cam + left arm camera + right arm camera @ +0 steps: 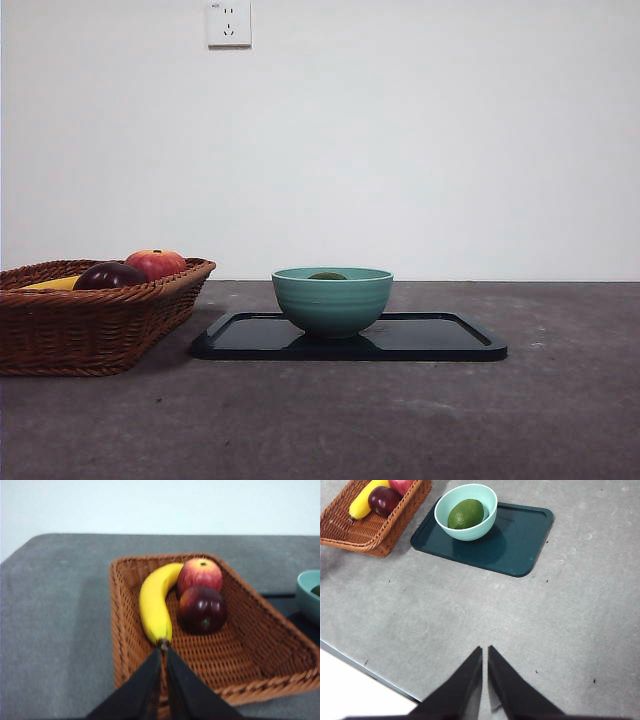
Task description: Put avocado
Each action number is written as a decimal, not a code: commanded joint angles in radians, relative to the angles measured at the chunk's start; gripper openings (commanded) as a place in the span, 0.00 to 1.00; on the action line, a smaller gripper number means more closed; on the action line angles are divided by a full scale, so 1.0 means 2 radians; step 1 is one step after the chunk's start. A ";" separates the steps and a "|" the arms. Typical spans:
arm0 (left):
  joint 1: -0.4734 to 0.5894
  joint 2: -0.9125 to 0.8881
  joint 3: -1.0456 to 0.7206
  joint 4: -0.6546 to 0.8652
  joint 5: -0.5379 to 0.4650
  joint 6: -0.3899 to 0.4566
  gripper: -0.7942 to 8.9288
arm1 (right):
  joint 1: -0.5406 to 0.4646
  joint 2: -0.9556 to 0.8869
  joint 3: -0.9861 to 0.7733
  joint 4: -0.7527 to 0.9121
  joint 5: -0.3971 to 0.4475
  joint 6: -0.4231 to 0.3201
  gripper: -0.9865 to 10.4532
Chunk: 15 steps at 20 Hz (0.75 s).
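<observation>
Table (560,420): grey, mottled surface; carries the basket and the tray, set near each other.
Basket (90,330): brown wicker, just beside one end of the tray; holds three fruits.
Tray (440,338): dark, rectangular with rounded corners, lying flat; bowl stands near the middle.
Bowl (332,300): teal, upright on the tray.
Banana (154,605): yellow, lying along one basket wall.
Avocado (465,513): dark green, resting inside the bowl; only its top shows above the rim in the front view.
Red apple (200,575): in the basket, touching the dark fruit.
Dark maroon fruit (202,610): in the basket, beside the banana.
Left gripper (163,652): above the basket's near edge, jaws closed together, holding nothing.
Right gripper (485,652): above bare table, well apart from the tray, jaws pressed together, empty.
</observation>
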 commanded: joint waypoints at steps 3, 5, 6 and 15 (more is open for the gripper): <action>0.004 -0.008 -0.023 0.004 -0.002 -0.006 0.10 | 0.003 0.001 0.003 0.005 0.001 0.003 0.10; 0.008 -0.008 -0.029 0.015 -0.002 -0.006 0.10 | 0.003 0.002 0.003 0.005 0.001 0.003 0.10; 0.010 -0.008 -0.030 0.015 -0.002 -0.002 0.10 | 0.003 0.001 0.003 0.005 0.001 0.003 0.10; 0.013 -0.008 -0.030 0.013 -0.004 0.032 0.10 | 0.003 0.001 0.003 0.005 0.001 0.003 0.10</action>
